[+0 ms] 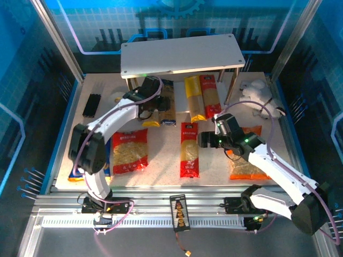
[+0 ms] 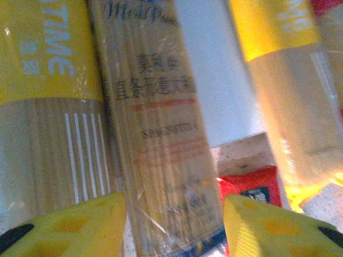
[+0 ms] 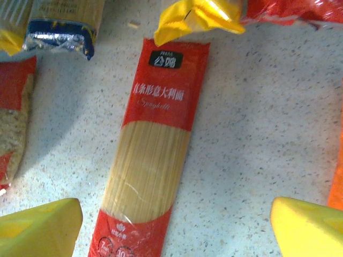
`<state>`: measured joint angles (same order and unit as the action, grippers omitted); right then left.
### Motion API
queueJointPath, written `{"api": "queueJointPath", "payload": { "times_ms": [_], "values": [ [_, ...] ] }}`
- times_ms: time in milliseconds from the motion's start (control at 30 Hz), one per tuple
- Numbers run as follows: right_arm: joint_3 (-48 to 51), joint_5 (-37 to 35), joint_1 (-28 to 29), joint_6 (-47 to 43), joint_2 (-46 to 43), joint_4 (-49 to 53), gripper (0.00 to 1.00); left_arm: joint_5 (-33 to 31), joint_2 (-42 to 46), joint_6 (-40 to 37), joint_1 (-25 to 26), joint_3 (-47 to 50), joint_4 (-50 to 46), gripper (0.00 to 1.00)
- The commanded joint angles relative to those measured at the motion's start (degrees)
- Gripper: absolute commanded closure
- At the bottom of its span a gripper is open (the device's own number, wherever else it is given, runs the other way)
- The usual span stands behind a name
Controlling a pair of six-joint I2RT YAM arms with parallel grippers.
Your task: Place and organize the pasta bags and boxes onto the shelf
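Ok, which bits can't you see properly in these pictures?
- Top view: the shelf's top board covers the back of the lower board.
- Top view: the left arm hides most of the blue-yellow bag; the right arm crosses the orange bag.
- Left wrist view: blurry, so whether the left gripper pinches the spaghetti pack is unclear.
- Right wrist view: the bottom edge cuts off the red pack.

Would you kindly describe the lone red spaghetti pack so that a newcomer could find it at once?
Start at the grey two-tier shelf at the back. On the speckled tabletop before it, near the middle, lies a long narrow red spaghetti pack. Unlike the other long packs under the shelf's top board, it lies alone in the open, between the wide red bag and the orange bag.
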<state>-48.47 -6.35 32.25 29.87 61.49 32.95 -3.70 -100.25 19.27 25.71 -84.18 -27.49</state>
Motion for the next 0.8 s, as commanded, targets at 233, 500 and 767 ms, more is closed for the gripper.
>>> {"api": "queueJointPath", "payload": {
  "times_ms": [233,500,767],
  "values": [
    [4.86,-4.04,7.62,7.42,3.56,-0.79,0.08,-11.15,25.12,3.98,15.07,25.09,6.15,0.49],
    [4.61,-6.79,13.07,11.72,12.19,-2.88,0.06,-16.57,38.10,10.50,21.71,44.98,7.89,0.49],
    [0.60,-7.43,15.18,14.61,22.44,-5.08,0.02,-18.16,42.48,15.19,23.15,52.66,9.65,0.50]
  ]
}}
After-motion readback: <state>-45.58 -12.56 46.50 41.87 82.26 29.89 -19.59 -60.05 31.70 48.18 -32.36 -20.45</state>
